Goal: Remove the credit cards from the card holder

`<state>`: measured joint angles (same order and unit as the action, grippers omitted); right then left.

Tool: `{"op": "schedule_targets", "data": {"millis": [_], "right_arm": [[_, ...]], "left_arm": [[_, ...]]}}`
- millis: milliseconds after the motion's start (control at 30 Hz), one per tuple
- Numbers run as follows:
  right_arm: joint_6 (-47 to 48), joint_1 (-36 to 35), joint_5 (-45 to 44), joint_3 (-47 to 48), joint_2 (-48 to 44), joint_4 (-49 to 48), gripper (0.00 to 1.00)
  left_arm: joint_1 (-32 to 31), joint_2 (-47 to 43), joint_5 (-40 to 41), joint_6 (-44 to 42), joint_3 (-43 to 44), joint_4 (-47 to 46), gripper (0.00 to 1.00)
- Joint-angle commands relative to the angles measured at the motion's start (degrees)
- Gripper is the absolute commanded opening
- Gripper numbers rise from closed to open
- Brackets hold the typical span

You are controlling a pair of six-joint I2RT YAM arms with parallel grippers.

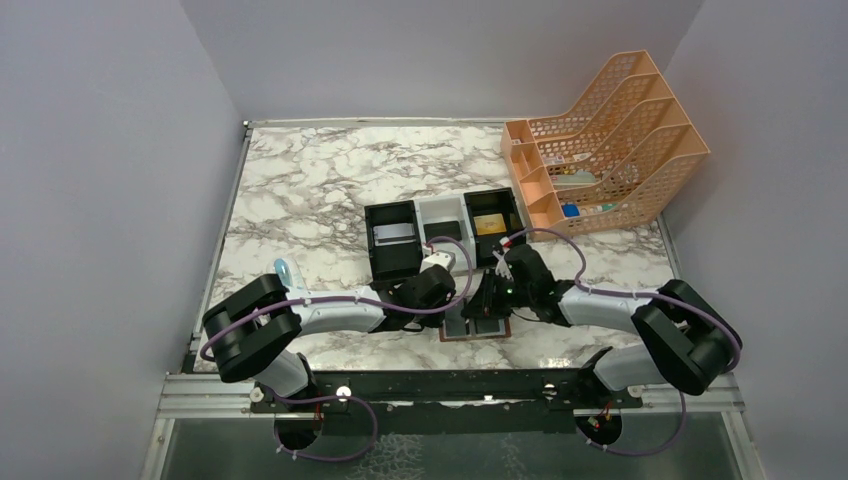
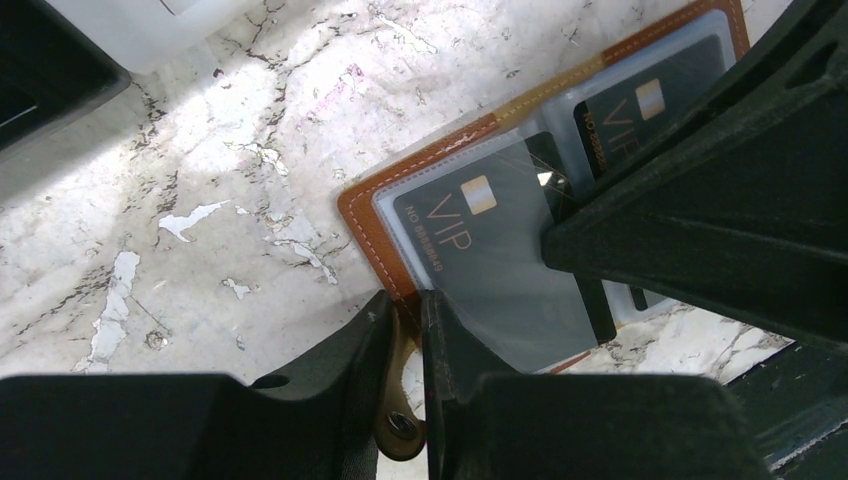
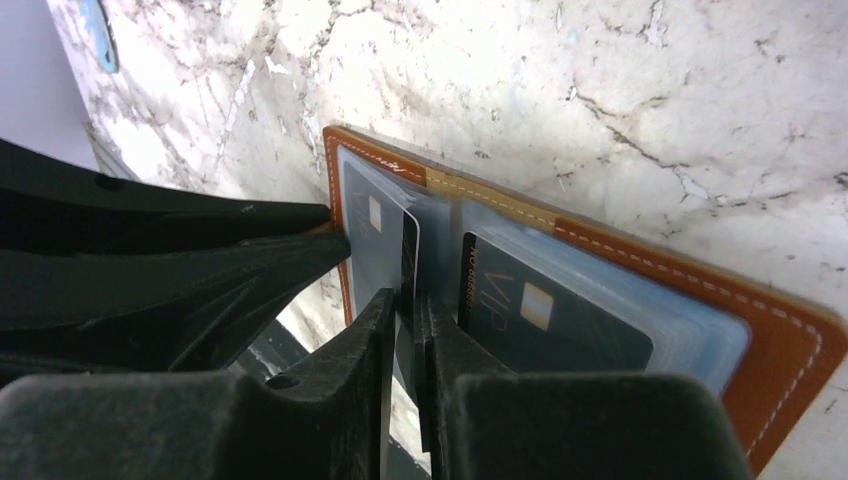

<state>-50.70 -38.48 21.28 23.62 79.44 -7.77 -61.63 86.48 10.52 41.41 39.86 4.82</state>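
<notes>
The marble desk [image 1: 300, 180] carries the card holder [image 2: 358, 208] near its front edge, between the two arms: brown leather with pale stitching, spread open flat, two clear bluish pockets facing up. Each pocket shows one of the credit cards [image 2: 455, 225], dark grey with gold "VIP" lettering and a small gold chip. The left claw [image 2: 407, 300] is clenched on the holder's edge by its snap tab [image 2: 400, 432]. The right claw [image 3: 405, 305] grasps one dark card [image 3: 409, 250] by its raised thin edge
</notes>
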Motion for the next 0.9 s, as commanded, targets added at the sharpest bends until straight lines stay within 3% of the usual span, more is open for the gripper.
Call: {"op": "schedule_targets", "data": {"millis": [0,200,333,400,433,867], "right_arm": [[1.8,1.36,7.98,-1.21,-2.21,-2.26,0.14],[2.06,3.08,12.14,-2.29,-2.31,-4.21,0.21],[1.09,3.37,13.88,-2.59,-1.49,-6.55,0.14],[0.92,3.75,13.94,-2.78,-1.41,-6.77,0.02],[0.98,4.09,14.01,-2.85,-1.56,-6.55,0.01],[8.5,11.23,17.01,-4.87,-6.97,2.3,0.01]], "left_arm": [[-0.42,1.78,0.9,-0.45,-0.44,3.54,0.18],[-0.4,2.21,0.74,-0.6,0.17,3.58,0.17],[-0.42,2.2,0.73,-0.85,0.32,3.6,0.17],[-0.4,2.2,0.81,-0.86,0.4,3.73,0.17],[-0.4,2.25,0.81,-0.89,0.45,3.84,0.16],[-0.49,3.47,2.22,-2.24,2.92,6.08,0.14]]}}
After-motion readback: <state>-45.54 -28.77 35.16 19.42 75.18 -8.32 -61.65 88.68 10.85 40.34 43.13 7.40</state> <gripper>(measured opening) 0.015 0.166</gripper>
